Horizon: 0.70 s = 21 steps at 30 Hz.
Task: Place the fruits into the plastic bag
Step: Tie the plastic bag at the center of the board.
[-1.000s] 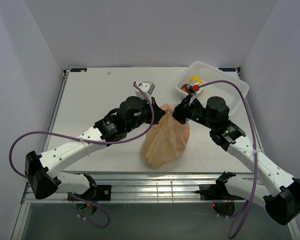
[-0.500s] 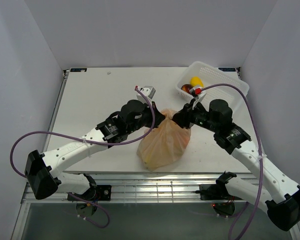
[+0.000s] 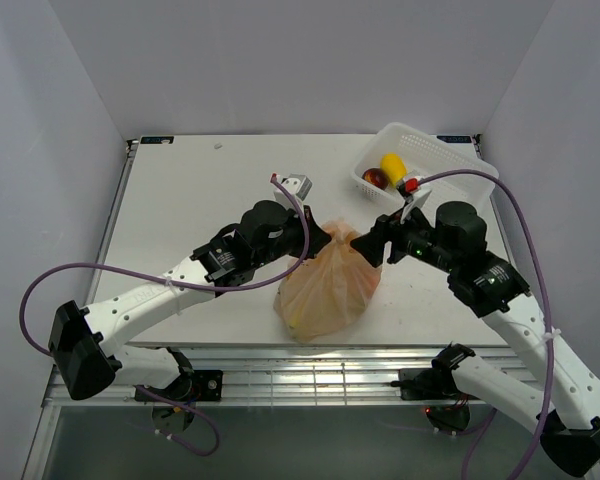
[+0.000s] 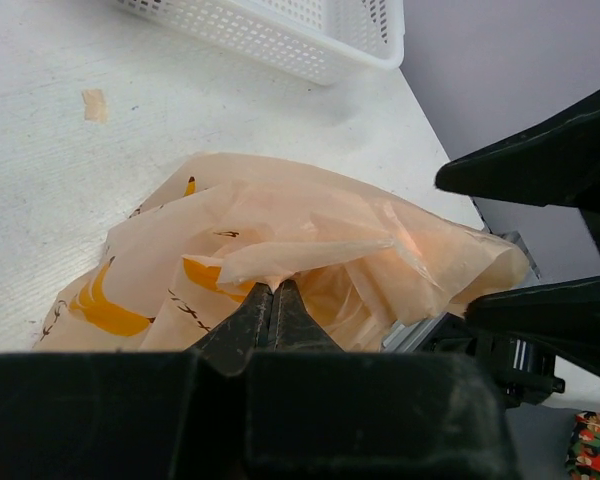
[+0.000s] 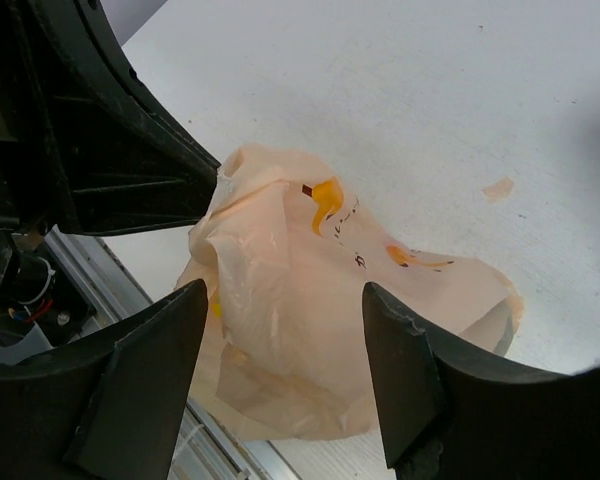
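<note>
White table (image 3: 180,190) | left claw (image 4: 270,292) clamped on plastic bag (image 4: 310,230) | right claw (image 5: 283,300) apart beside it | fruits (image 3: 391,165) in basket (image 3: 470,165)

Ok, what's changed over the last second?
The right gripper let go of the bag, pulled back toward the near right and now hangs open over the plastic bag, holding nothing. That gave a clearer view of the red fruit and the yellow fruit in the basket. The bag spread slightly left. Unchanged: the left gripper stays shut on the bag's film, and both fruits are still in the basket.
</note>
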{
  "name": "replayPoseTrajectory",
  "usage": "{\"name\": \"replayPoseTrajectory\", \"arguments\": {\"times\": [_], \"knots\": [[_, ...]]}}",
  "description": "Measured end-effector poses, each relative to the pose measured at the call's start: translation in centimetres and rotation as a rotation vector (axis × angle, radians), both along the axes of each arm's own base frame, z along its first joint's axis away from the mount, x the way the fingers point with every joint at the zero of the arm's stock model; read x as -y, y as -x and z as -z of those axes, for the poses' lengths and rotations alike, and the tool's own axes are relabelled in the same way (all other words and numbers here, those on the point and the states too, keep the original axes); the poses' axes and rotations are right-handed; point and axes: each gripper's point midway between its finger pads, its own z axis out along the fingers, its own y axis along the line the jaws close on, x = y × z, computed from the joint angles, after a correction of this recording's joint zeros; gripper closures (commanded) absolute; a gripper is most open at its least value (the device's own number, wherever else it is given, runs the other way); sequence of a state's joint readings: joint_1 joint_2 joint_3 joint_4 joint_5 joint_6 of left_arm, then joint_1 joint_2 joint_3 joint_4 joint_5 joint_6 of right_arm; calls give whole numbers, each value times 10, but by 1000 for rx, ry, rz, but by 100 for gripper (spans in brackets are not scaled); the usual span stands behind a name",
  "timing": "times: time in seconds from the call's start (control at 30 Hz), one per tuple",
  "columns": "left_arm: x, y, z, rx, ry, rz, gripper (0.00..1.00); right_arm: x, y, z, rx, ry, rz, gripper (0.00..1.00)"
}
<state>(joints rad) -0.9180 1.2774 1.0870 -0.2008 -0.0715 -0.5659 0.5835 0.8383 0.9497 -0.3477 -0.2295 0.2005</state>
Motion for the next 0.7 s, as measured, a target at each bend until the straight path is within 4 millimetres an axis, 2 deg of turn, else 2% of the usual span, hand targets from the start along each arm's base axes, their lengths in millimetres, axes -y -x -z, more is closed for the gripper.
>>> {"name": "replayPoseTrajectory", "arguments": {"times": [0.2, 0.3, 0.33, 0.4, 0.47, 0.53, 0.63, 0.7], "knots": [[0, 2, -1, -2, 9, 7, 100, 16, 12, -40, 47, -19, 38, 25], [-1, 3, -1, -8, 15, 4, 100, 25, 28, -56, 71, -40, 32, 22], [-1, 3, -1, -12, 19, 3, 100, 27, 35, -60, 74, -48, 21, 19], [0, 4, 0, -16, 23, 3, 100, 29, 52, -60, 61, -59, -24, 20], [0, 4, -1, -18, 28, 2, 100, 25, 71, -56, 31, -73, -99, 22], [-1, 5, -1, -20, 34, 0, 100, 15, 85, -43, -20, -85, -195, 24], [-2, 6, 0, -24, 39, -2, 100, 2, 96, 1, -162, -58, -295, 24], [-2, 6, -1, -27, 44, -4, 100, -1, 95, 31, -250, -25, -300, 24]]}}
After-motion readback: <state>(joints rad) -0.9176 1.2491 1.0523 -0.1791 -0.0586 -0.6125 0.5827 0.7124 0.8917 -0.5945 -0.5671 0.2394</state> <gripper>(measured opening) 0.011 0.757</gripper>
